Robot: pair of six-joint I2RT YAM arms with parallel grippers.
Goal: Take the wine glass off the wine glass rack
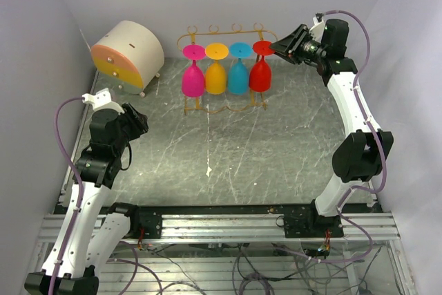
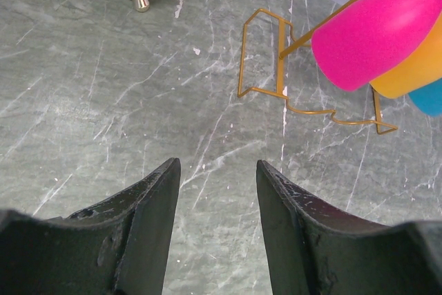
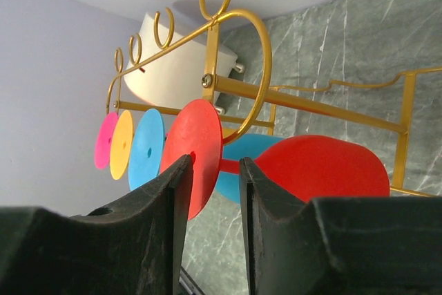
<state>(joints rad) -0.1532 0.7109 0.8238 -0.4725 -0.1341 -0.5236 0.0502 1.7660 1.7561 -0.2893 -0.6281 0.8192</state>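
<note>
The golden wire wine glass rack (image 1: 224,32) stands at the back of the table with several coloured glasses hanging upside down. The red wine glass (image 1: 260,74) hangs at its right end. My right gripper (image 1: 275,48) is at the red glass's round foot. In the right wrist view the gripper (image 3: 215,159) is open, its fingers on either side of the foot and stem, with the red bowl (image 3: 318,167) beyond and the rack rail (image 3: 304,105) above. My left gripper (image 1: 138,122) is open and empty, high over the table at the left (image 2: 217,164).
Pink (image 1: 192,77), yellow (image 1: 216,77) and blue (image 1: 238,75) glasses hang left of the red one. A cream round drawer box (image 1: 128,54) sits at the back left. White walls close in the table on three sides.
</note>
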